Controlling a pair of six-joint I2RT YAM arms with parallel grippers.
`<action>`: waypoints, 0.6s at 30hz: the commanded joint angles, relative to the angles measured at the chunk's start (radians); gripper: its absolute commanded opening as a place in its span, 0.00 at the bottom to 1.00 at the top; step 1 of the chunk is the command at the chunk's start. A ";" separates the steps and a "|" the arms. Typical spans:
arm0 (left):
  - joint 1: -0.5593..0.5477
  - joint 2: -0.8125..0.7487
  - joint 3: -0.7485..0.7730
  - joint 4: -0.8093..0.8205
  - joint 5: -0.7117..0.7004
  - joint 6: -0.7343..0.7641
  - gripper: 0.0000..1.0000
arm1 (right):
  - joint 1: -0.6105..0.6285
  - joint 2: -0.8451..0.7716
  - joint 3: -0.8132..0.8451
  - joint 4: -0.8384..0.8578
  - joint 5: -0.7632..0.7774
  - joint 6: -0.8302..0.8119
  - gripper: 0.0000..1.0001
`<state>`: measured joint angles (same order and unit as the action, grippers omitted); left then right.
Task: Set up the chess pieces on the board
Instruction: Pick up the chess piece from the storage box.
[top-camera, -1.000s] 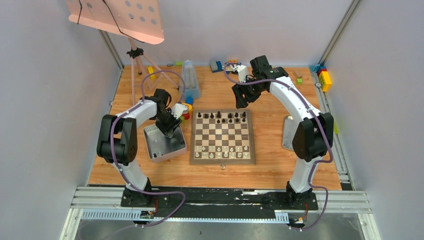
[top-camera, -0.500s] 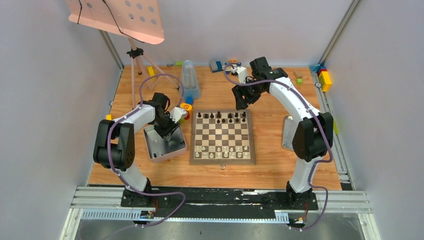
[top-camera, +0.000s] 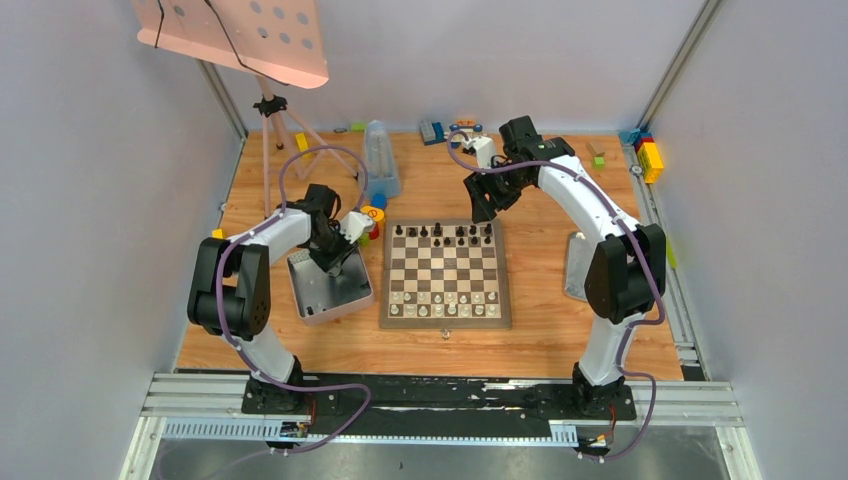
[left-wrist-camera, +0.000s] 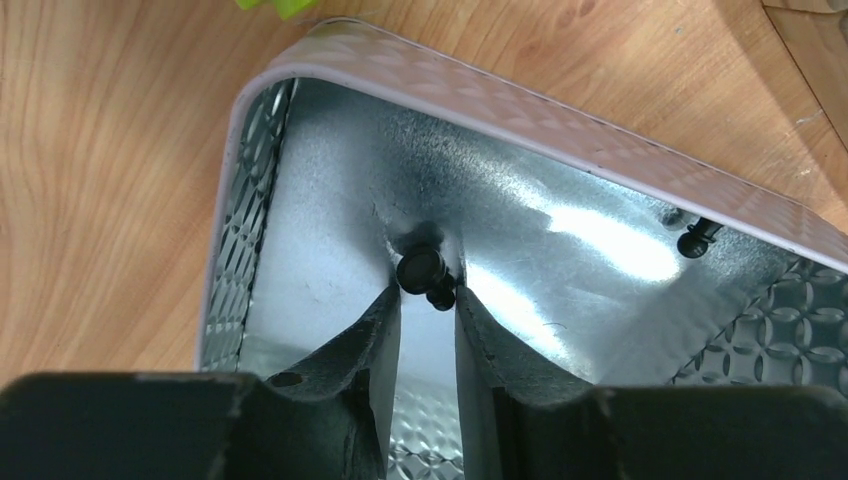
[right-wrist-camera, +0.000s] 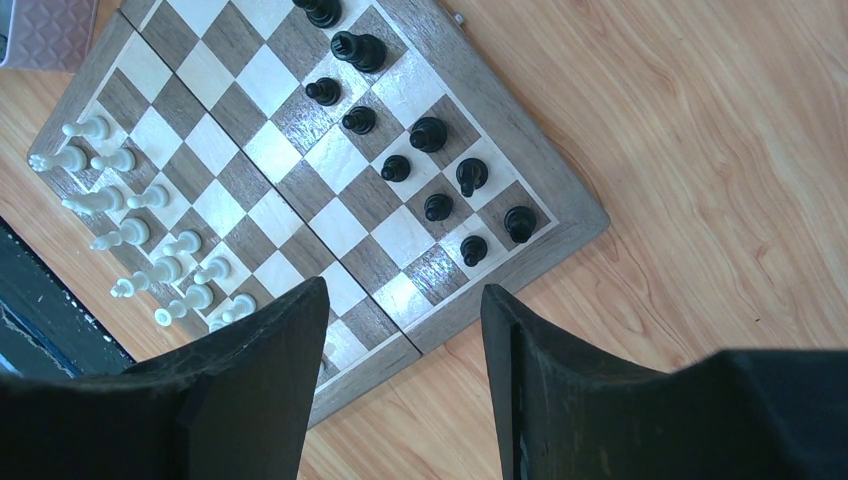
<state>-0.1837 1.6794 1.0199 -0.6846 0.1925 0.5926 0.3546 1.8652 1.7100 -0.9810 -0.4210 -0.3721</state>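
Note:
The board lies mid-table, with black chess pieces on its far rows and white ones on its near rows. My left gripper reaches down into the grey metal tray. Its jaws stand narrow, with a black chess piece lying on the tray floor between the fingertips and touching both. A second black piece lies by the tray's wall. My right gripper hangs open and empty above the table, just past the board's far right corner.
A pink music stand on a tripod rises at the back left. A clear container and colourful toy blocks lie along the back and right edges. A round coloured toy sits between tray and board. A grey lid lies right of the board.
My left gripper has shifted slightly toward the tray's far side, and its jaws have narrowed around the black piece. The right arm has barely moved.

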 joint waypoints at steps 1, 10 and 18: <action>-0.003 0.029 -0.015 0.037 0.004 0.009 0.33 | 0.000 -0.003 0.007 0.019 -0.020 -0.008 0.58; -0.003 0.040 -0.014 0.045 0.010 0.016 0.17 | 0.001 -0.012 0.020 0.013 -0.030 -0.010 0.58; -0.002 -0.024 -0.027 0.048 0.016 0.024 0.07 | 0.002 -0.023 0.050 0.026 -0.114 0.000 0.58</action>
<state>-0.1837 1.6794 1.0191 -0.6563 0.1818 0.6010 0.3546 1.8652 1.7107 -0.9813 -0.4564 -0.3717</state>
